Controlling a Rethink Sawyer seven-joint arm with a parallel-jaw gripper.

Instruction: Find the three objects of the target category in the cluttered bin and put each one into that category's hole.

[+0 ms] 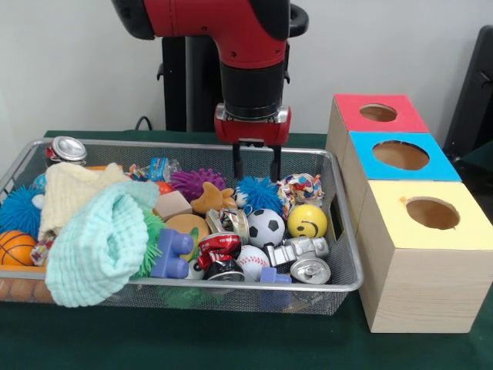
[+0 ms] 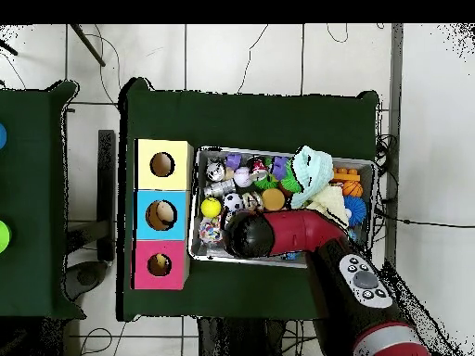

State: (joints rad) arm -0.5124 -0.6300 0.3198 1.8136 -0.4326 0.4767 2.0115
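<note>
The silver wire mesh bin [image 1: 348,258] is full of mixed toys, balls, cans and cloths; it also shows in the overhead view [image 2: 287,262]. My gripper [image 1: 256,163] hangs open and empty over the bin's far side, just above a blue spiky ball [image 1: 259,193] and between a purple spiky ball [image 1: 196,183] and a rope toy [image 1: 301,186]. The red-topped box [image 1: 350,104] with its round hole [image 1: 378,112] stands farthest from the camera in the row of boxes, beside the bin [image 2: 160,265]. In the overhead view the arm [image 2: 278,232] hides the gripper.
The blue-topped box [image 1: 439,166] and yellow-topped box [image 1: 470,231] stand in front of the red one. In the bin lie a soccer ball [image 1: 266,227], yellow smiley ball [image 1: 307,220], baseball [image 1: 253,262], basketball [image 1: 15,247], crushed cans [image 1: 311,270], mint cloth [image 1: 100,239] and cream cloth [image 1: 69,193].
</note>
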